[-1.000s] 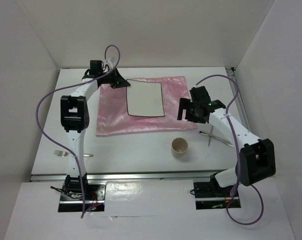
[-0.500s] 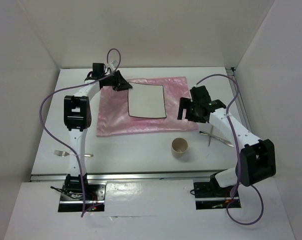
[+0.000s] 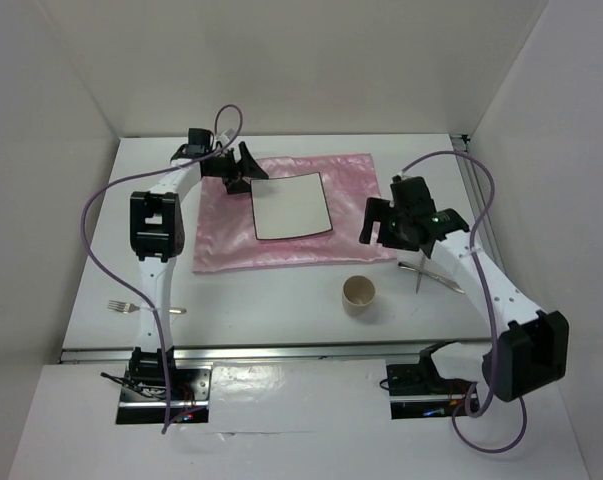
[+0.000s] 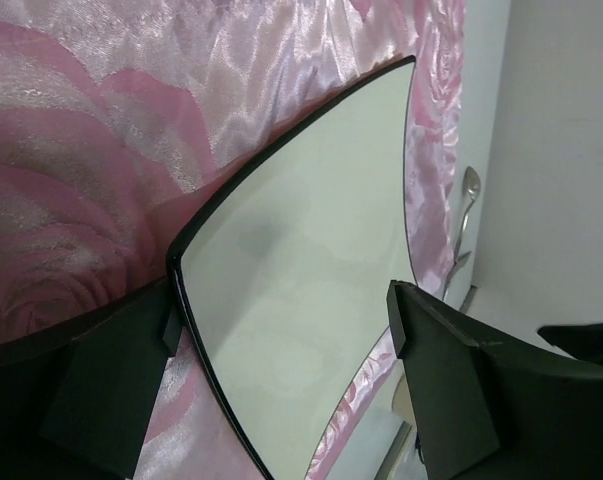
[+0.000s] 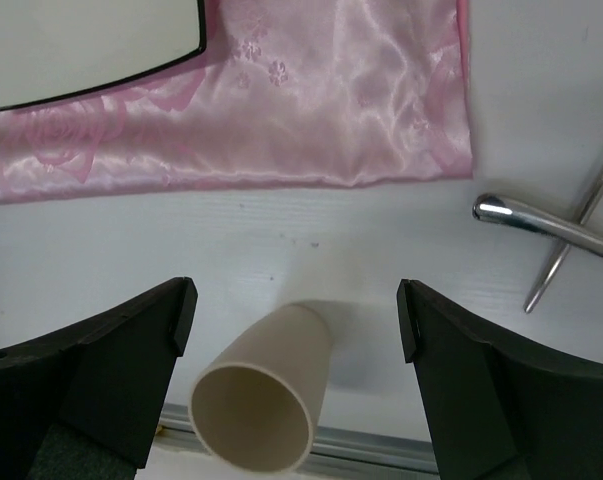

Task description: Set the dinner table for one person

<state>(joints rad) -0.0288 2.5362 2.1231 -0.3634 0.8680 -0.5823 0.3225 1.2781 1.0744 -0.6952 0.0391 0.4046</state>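
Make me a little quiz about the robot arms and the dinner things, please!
1. True or false: the plate lies on the pink cloth.
2. Where is the fork? A) on the plate B) on the bare table C) on the pink cloth
3. Fill in the word: the left gripper is ____ (open or shut).

Key: 1 true; 2 B; 3 open.
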